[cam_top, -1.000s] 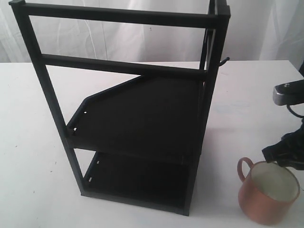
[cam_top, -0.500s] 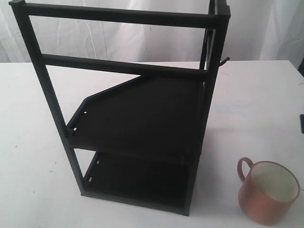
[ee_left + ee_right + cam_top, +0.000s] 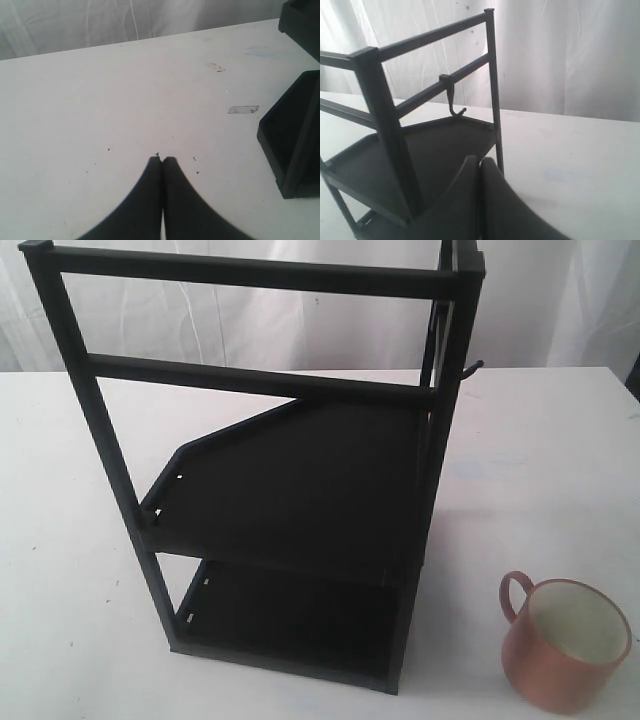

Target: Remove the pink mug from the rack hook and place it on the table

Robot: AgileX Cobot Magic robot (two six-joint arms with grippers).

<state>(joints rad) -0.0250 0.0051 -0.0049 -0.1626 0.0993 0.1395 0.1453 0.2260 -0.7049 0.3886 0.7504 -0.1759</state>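
Note:
The pink mug [image 3: 562, 644] stands upright on the white table [image 3: 540, 470] at the front right, its loop handle turned toward the rack [image 3: 290, 480]. Nothing hangs on the rack hook [image 3: 472, 368], a thin black peg on the upper right post, which also shows in the right wrist view as the rack hook [image 3: 455, 105]. Neither arm appears in the exterior view. My left gripper [image 3: 162, 159] is shut with nothing in it, over bare table [image 3: 125, 100]. My right gripper [image 3: 480, 161] is shut and empty, facing the rack [image 3: 395, 135]; the mug is out of both wrist views.
The tall black rack with its two shelves fills the middle of the table. A corner of the rack [image 3: 292, 135] lies near my left gripper. A strip of tape [image 3: 243, 109] and small specks mark the tabletop. White curtains hang behind.
The right arm, beside the mug a second ago, has drawn off past the right edge of the exterior view. The mug has stayed in place on the table.

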